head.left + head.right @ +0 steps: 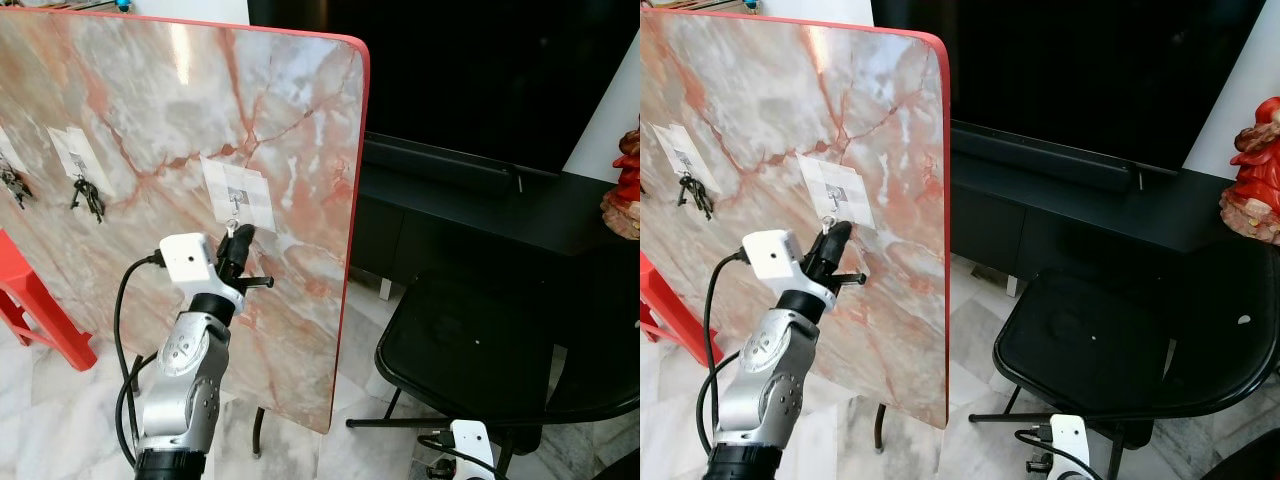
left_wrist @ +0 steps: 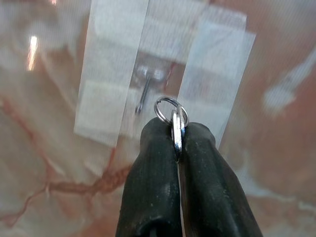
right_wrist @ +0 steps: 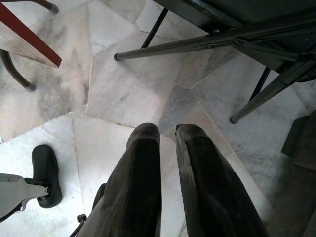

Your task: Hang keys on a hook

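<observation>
Your left gripper [image 2: 178,143] pinches key ring [image 2: 171,111] just below-right of taped hook [image 2: 144,94], near marble board [image 1: 150,110] red right edge. Right gripper [image 3: 168,136] hangs empty, fingers slightly parted, above floor [image 3: 123,94].

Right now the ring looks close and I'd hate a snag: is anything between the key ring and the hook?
Nothing visible. The left gripper pinches the key ring just short of the hook, which juts from its taped patch on the marble board; only open air lies between them.
</observation>
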Available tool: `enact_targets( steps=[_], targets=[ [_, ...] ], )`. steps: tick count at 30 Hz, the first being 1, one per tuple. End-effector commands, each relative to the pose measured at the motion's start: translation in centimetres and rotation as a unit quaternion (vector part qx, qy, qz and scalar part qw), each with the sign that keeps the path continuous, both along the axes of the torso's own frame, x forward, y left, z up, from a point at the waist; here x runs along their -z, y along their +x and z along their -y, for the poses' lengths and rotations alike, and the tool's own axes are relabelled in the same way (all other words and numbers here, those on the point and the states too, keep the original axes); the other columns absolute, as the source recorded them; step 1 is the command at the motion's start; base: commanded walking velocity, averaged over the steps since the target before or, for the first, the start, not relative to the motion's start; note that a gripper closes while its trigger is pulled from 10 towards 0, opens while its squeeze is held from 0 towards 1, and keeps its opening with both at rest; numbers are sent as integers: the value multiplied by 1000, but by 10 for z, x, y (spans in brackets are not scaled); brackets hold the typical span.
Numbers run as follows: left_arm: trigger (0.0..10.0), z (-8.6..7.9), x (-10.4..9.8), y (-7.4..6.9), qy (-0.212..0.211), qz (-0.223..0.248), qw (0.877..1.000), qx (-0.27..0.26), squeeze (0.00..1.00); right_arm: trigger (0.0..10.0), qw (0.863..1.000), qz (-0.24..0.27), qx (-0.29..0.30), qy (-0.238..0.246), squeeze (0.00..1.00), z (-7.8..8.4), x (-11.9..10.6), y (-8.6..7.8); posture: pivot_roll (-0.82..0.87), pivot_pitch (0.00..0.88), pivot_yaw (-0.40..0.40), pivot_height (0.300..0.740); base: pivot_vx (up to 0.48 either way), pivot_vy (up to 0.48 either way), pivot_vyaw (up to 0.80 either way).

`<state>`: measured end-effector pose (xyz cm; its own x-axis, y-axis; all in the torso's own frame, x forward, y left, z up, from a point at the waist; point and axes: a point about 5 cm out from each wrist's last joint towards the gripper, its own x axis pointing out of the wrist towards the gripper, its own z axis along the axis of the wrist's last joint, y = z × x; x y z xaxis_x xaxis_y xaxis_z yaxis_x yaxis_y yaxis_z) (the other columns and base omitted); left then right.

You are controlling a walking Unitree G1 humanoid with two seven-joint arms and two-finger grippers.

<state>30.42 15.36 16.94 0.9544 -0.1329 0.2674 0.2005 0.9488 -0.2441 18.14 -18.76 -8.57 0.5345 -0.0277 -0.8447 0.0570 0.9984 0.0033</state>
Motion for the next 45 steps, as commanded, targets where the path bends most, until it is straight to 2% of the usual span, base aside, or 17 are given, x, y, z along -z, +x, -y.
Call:
enact_targets(
  steps=[1,14,20,32,36,45],
  targets=[
    [10000,-1,0,3,-4,-7,1000,2,0,10000,1000,1,0,-2,0,1,-1,1,1,0,-30,740,0,0,0],
    [10000,-9,0,4,-18,-13,1000,-13,0,10000,1000,2,-2,-2,0,1,-1,1,-3,0,-30,740,0,0,0],
    [10000,-14,2,5,-41,-27,999,-14,0,10000,1000,0,-4,-4,0,1,-1,1,0,0,-33,740,0,0,0],
    [10000,-13,1,11,-35,-48,998,11,0,10000,1000,0,-3,-5,0,2,-1,1,-1,0,-36,740,0,0,0],
    [10000,-9,-2,11,-26,-45,998,31,0,10000,1000,0,-3,-5,0,3,-1,1,0,0,-38,740,0,0,0],
    [10000,-5,-4,9,-17,-39,998,41,0,10000,1000,0,-2,-5,0,2,-1,1,1,0,-38,740,0,0,0]
  ],
)
